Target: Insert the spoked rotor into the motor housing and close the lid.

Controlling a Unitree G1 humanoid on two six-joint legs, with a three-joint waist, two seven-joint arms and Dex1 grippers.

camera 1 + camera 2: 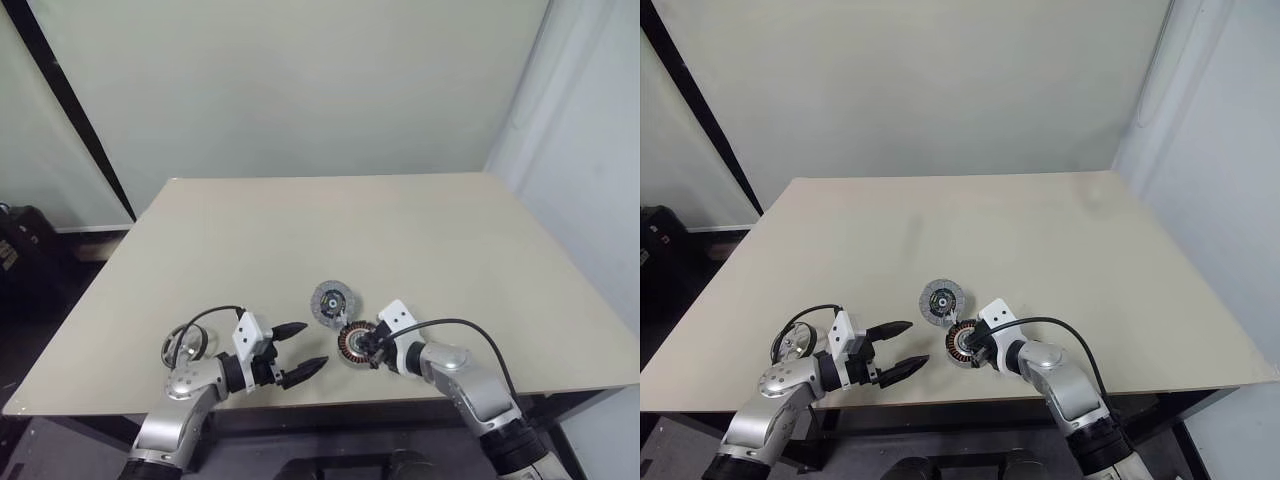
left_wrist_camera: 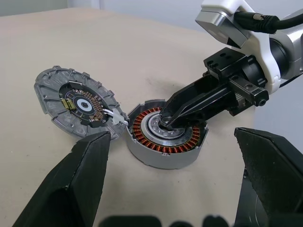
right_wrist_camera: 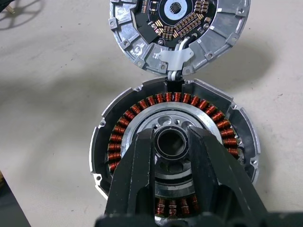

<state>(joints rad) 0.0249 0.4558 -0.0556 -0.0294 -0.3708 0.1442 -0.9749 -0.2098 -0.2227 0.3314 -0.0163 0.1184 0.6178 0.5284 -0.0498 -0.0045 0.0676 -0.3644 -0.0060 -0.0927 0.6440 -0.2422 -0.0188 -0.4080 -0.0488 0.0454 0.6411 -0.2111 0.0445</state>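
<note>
Right gripper (image 3: 171,142) pinches the copper-coiled silver motor housing's (image 1: 352,343) hub near the table's (image 1: 330,215) front edge; shiny spoked rotor (image 1: 184,343) lies nearer the wide-open left gripper (image 1: 298,349)

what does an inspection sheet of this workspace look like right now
surface: beige table, bare apart from the job's parts near its front edge
motor housing: lying flat, copper coils up, a metal hub piece sitting in its centre
lid: open, lying beside the housing with its inner circuit face up, joined to it by short white wires
spoked rotor: on the table by the left arm, apart from the housing
clutter: nothing seen
left gripper: open, empty, pointing toward the housing
right gripper: fingers closed on the hub at the housing's centre
cables: black cable looping over each forearm
surroundings: pale wall behind, dark objects on the floor at left
</note>
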